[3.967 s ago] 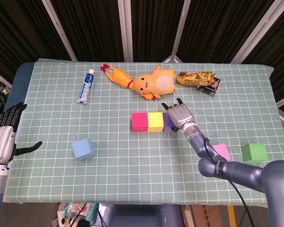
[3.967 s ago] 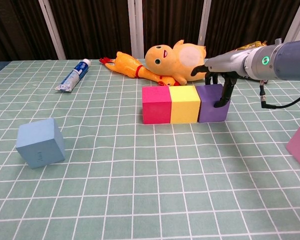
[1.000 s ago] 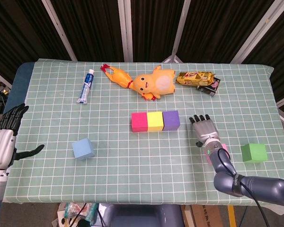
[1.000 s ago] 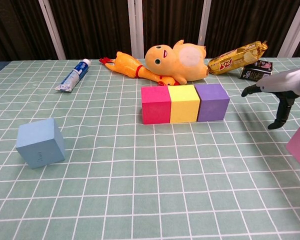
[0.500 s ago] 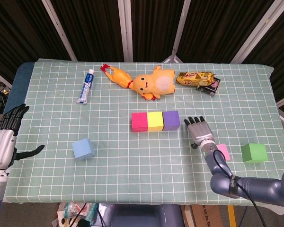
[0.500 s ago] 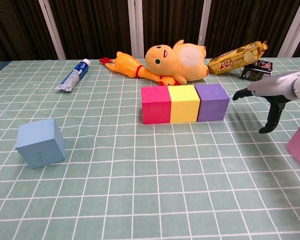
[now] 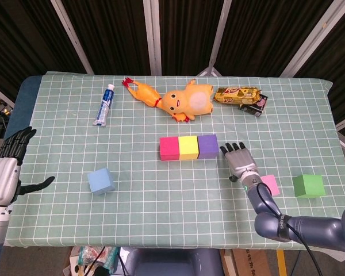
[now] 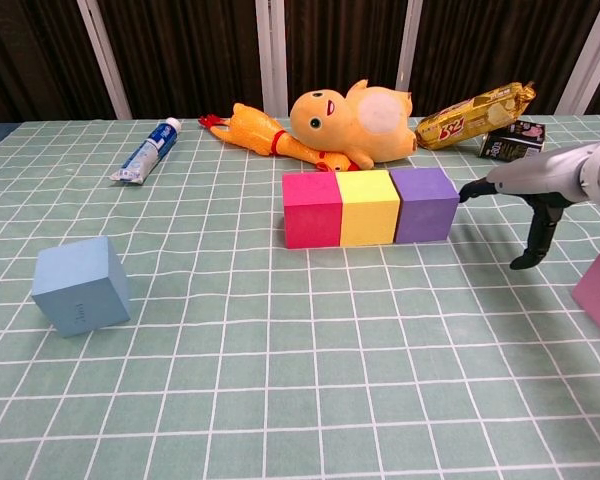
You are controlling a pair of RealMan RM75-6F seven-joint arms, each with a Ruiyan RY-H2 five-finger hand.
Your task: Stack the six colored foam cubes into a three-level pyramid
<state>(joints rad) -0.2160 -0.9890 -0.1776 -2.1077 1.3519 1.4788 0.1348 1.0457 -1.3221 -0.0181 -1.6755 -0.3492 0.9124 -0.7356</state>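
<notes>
Change: the right hand point(image 7: 240, 163) has slid back toward the cube row since a second ago.
Right hand: fingers spread, holding nothing, fingertips just beside the purple foam cube point(image 7: 207, 146).
Row: purple, yellow foam cube point(image 7: 188, 148) and magenta foam cube point(image 7: 169, 148) touching side by side on the green checked tabletop point(image 7: 161, 190).
Loose cubes: pink foam cube point(image 7: 269, 184) near the right wrist; green foam cube point(image 7: 308, 185) beyond it; light blue foam cube point(image 7: 100, 180) well apart.
Left hand point(image 7: 6, 172): fingers apart, empty, at the tabletop's edge.
</notes>
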